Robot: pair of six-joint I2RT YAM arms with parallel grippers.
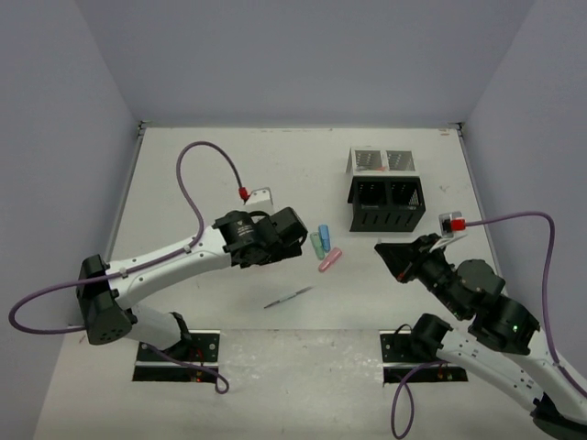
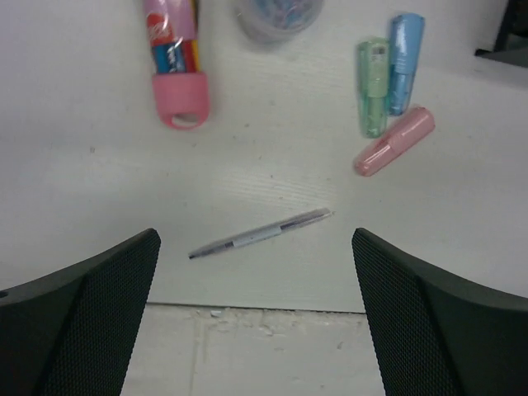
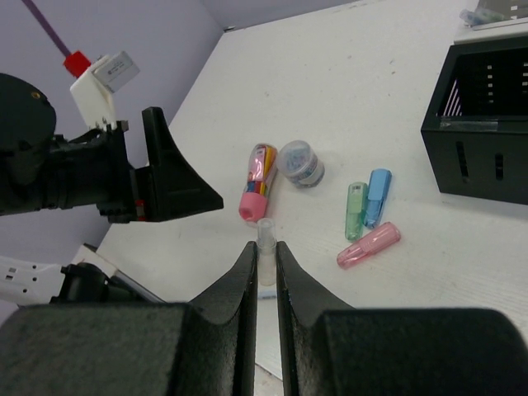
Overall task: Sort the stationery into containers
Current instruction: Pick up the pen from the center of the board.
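My left gripper (image 2: 256,318) is open over the table's near edge with nothing between its fingers; from above it (image 1: 292,236) hides part of the stationery. Ahead of it lie a thin grey pen (image 2: 260,233), a pink-capped tube (image 2: 176,62), a round grey-blue pot (image 2: 276,12), and green (image 2: 373,87), blue (image 2: 404,62) and pink (image 2: 394,140) markers. My right gripper (image 3: 266,254) is shut on a small translucent white tube (image 3: 265,231), held above the table. The black container (image 1: 387,203) and the white container (image 1: 381,162) stand at the back right.
The pen (image 1: 288,297) lies near the front edge of the white board, with the markers (image 1: 323,247) between the two grippers. Purple cables loop over both arms. Grey walls close in the table's left, right and back sides.
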